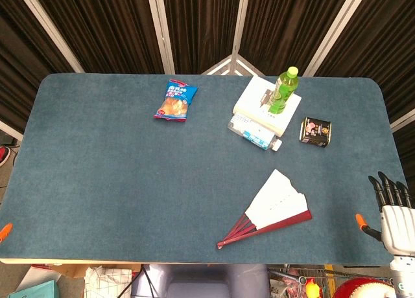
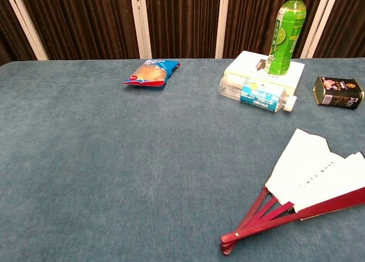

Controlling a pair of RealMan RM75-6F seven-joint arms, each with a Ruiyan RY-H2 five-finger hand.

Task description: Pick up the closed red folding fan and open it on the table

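The red folding fan (image 1: 272,210) lies on the blue table near the front right, partly spread, with white paper leaves and dark red ribs meeting at a pivot toward the front. In the chest view the fan (image 2: 311,185) fills the lower right corner. My right hand (image 1: 394,210) hangs off the table's right edge, to the right of the fan, holding nothing, its dark fingers pointing away from me and slightly apart. It does not touch the fan. Of my left hand only the orange thumb tip shows, at the left edge of the head view.
At the back right a green bottle (image 1: 283,91) stands on a white box (image 1: 256,103), with a lying clear bottle (image 1: 254,133) in front and a dark tin (image 1: 315,131) beside. A blue snack bag (image 1: 176,100) lies at the back middle.
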